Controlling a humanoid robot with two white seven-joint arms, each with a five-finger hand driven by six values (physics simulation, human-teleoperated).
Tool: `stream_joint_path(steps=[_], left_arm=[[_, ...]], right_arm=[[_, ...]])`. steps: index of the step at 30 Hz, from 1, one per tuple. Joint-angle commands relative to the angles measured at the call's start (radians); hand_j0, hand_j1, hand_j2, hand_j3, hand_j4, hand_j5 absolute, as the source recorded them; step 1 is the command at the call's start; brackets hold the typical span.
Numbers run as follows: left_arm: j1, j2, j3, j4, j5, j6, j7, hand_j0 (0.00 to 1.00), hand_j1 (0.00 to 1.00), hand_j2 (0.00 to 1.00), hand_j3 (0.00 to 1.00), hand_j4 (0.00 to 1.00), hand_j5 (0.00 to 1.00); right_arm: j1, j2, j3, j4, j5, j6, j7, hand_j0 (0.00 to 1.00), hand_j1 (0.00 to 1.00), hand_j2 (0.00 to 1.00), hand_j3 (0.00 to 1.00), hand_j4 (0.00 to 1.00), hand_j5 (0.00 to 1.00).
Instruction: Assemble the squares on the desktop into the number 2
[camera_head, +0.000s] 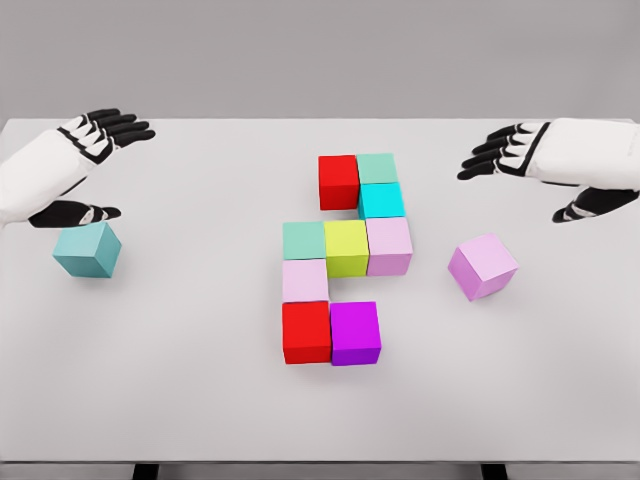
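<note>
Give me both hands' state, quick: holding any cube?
Left hand: open, holding nothing, above the teal cube.
Right hand: open, holding nothing, above the loose pink cube.

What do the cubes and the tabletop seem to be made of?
The cubes, such as the yellow-green cube, look like solid matte plastic or painted wood: flat single colours, crisp edges, no grain or glare. The tabletop looks like smooth matte laminate, uniformly pale grey. Being renders, neither is certain.

A plain white tabletop (180, 400) fills the view; behind its far edge stands a grey wall (320, 55).
</note>
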Motion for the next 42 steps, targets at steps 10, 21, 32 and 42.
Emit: stream_joint_path(steps=[10,21,32,42], left_arm=[[0.032,0.211,-0.014,-0.014,0.314,0.0,-0.024,1.0,1.0,1.0,1.0,1.0,1.0],[0.071,0.408,-0.016,-0.103,0.939,0.114,-0.646,1.0,1.0,1.0,1.0,1.0,1.0],[0.045,0.276,-0.002,-0.074,0.88,0.531,-0.646,1.0,1.0,1.0,1.0,1.0,1.0],[-0.015,0.113,-0.01,-0.011,0.59,0.519,-0.646,1.0,1.0,1.0,1.0,1.0,1.0]], right_arm=[[0.037,-0.199,-0.018,0.0,-0.009,-0.048,0.0,1.0,1.0,1.0,1.0,1.0,1.0],[-0.06,-0.044,0.104,0.0,-0.005,-0.048,0.0,1.0,1.0,1.0,1.0,1.0,1.0],[-0.074,0.025,0.19,0.003,0.112,-0.048,0.0,1.0,1.0,1.0,1.0,1.0,1.0],[-0.069,0.042,0.193,0.029,0.095,-0.048,0.0,1.0,1.0,1.0,1.0,1.0,1.0]])
